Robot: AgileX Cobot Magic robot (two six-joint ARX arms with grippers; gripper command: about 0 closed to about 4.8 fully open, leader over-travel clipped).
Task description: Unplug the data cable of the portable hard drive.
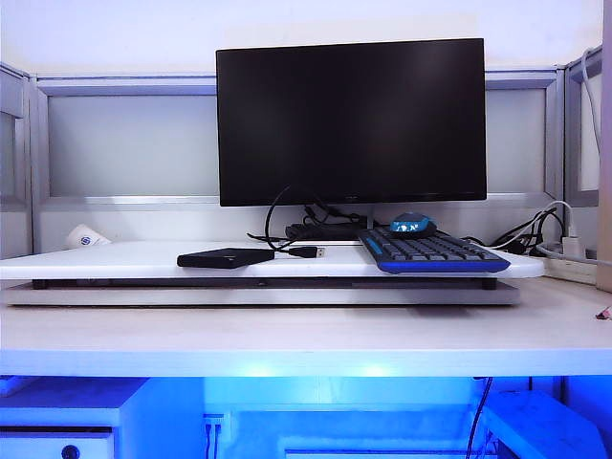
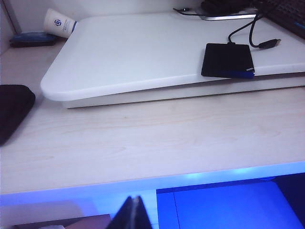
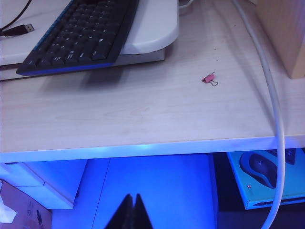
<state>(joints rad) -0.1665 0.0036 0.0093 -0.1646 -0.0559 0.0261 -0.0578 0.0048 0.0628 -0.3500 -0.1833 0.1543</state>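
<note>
The portable hard drive (image 1: 225,258) (image 2: 227,60), a flat black box, lies on the white raised board (image 1: 96,260) left of the keyboard. The thin black data cable (image 2: 252,28) leaves the drive's far edge, loops and ends in a free silver-tipped USB plug (image 1: 308,252) (image 2: 270,44) (image 3: 21,29) lying on the board. My left gripper (image 2: 133,198) is shut and empty, low in front of the desk edge, well short of the drive. My right gripper (image 3: 133,195) is also shut and empty, in front of and above the desk's front edge, on the keyboard's side. Neither gripper shows in the exterior view.
A black monitor (image 1: 350,120) stands behind the board. A black-and-blue keyboard (image 1: 430,252) (image 3: 76,38) and blue mouse (image 1: 411,226) sit at its right. A paper cup (image 2: 59,23), a black pad (image 2: 14,109), a pink binder clip (image 3: 208,78) and a white cord (image 3: 271,95) lie on the desk.
</note>
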